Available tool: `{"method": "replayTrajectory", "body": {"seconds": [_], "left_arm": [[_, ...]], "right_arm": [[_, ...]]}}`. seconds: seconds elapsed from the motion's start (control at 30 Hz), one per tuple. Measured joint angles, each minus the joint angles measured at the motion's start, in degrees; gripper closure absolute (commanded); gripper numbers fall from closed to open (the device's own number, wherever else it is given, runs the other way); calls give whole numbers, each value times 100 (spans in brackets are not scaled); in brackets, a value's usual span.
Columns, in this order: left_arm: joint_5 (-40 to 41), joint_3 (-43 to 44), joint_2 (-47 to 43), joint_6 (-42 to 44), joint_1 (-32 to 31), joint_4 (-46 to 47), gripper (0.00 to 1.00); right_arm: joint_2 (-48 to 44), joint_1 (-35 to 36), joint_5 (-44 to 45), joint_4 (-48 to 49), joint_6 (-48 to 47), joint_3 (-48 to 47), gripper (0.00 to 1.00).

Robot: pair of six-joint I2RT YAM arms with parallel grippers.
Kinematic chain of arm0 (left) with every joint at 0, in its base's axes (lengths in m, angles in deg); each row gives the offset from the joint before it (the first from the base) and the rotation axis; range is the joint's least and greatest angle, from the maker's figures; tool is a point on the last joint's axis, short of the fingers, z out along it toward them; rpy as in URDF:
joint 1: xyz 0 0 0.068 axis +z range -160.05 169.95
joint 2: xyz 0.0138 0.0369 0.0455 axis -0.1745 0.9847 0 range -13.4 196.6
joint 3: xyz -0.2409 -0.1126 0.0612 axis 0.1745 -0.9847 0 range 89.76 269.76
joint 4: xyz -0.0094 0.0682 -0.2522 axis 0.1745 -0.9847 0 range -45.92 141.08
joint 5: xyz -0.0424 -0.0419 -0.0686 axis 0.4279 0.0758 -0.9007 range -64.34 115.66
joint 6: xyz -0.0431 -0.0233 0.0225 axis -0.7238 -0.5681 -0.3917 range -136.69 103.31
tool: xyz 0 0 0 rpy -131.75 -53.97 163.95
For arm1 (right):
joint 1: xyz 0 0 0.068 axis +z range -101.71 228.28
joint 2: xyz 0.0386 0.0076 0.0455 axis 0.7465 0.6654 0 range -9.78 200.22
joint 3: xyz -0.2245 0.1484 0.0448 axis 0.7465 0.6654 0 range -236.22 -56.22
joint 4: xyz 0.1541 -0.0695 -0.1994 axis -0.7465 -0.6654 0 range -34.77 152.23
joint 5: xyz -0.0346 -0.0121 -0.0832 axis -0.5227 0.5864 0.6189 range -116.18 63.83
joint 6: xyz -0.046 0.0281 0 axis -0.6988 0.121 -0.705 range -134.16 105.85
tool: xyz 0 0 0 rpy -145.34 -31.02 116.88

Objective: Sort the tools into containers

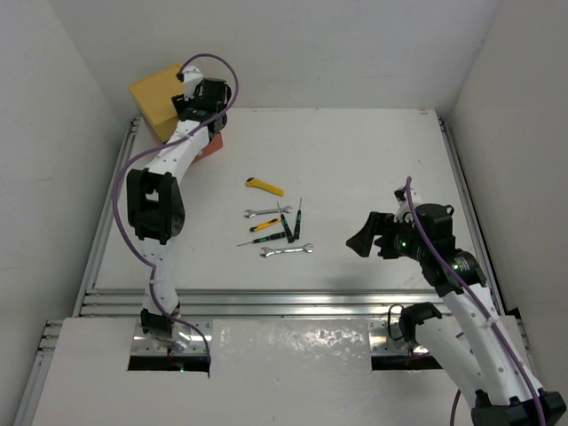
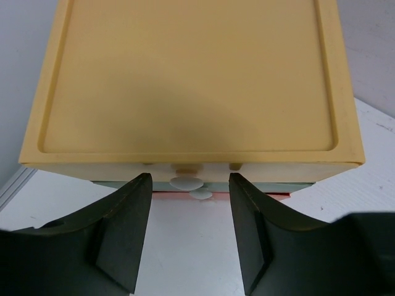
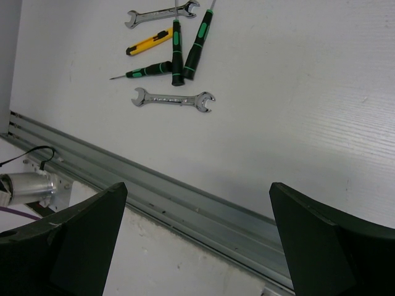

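Your left gripper sits at the far-left yellow drawer, jaws spread in line with its white knob. Your right gripper hangs wide open, right of the screwdrivers and wrenches.

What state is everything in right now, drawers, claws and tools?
Yellow drawer: looks shut.
Green drawer: only an edge shows, cannot tell.
Orange-red drawer: only an edge shows, cannot tell.
Left claw: open, either side of the yellow drawer's knob, not gripping.
Right claw: open, empty, above the table.
Utility knife: loose on the table, blade unclear.
Wrenches: both flat, unsorted.
Screwdrivers: loose, clustered between wrenches.
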Motion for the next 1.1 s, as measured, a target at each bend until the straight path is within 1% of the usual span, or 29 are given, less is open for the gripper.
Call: {"method": "replayTrajectory", "body": {"seconds": [0.07, 0.13, 0.2, 0.23, 0.3, 0.37, 0.57, 0.6, 0.63, 0.67, 0.77, 0.83, 0.87, 0.93, 0.97, 1.1], "left_arm": [[-17, -4, 37, -13, 2, 4, 51], [-42, -7, 85, -22, 2, -4, 43], [-48, -7, 136, -61, 2, -2, 42], [-48, -13, 155, -83, 4, -4, 44], [-46, -61, 162, -109, 7, -4, 53], [-48, -81, 162, -127, 22, -4, 57], [-46, -87, 162, -127, 33, 0, 59], [-46, -87, 162, -125, 33, 4, 64], [-42, -87, 162, -120, 33, 11, 68], [-37, -87, 162, -122, 33, 15, 75], [15, -94, 162, -94, 35, 20, 89], [26, -129, 157, -81, 35, 68, 90], [33, -173, 146, -63, 35, 133, 93], [31, -273, 105, -52, 35, 256, 96], [31, -310, 94, -39, 35, 302, 100], [-11, -472, 13, -46, 35, 439, 100]], "right_arm": [[9, 0, -2, 0, 0, 0, 1], [33, 0, -2, 2, -2, 0, 1], [48, 0, 0, 4, -4, 0, 1], [57, 0, 0, 4, -11, -2, 1], [70, 0, -2, 9, -20, 0, 1], [72, 0, 0, 11, -26, 0, 1], [72, 0, 0, 20, -39, 0, 1], [74, 0, 0, 22, -39, 0, 1], [83, 0, -2, 22, -39, -2, 1], [87, 0, -2, 22, -39, 0, 1], [111, 0, 0, 22, -39, -2, 1], [109, 0, 0, 24, -39, 0, 1], [107, 0, 0, 24, -39, 0, 1], [107, 0, 0, 24, -39, 0, 1], [105, 0, 0, 24, -39, 0, 1], [66, 0, 2, 22, -39, -2, 1]]}}
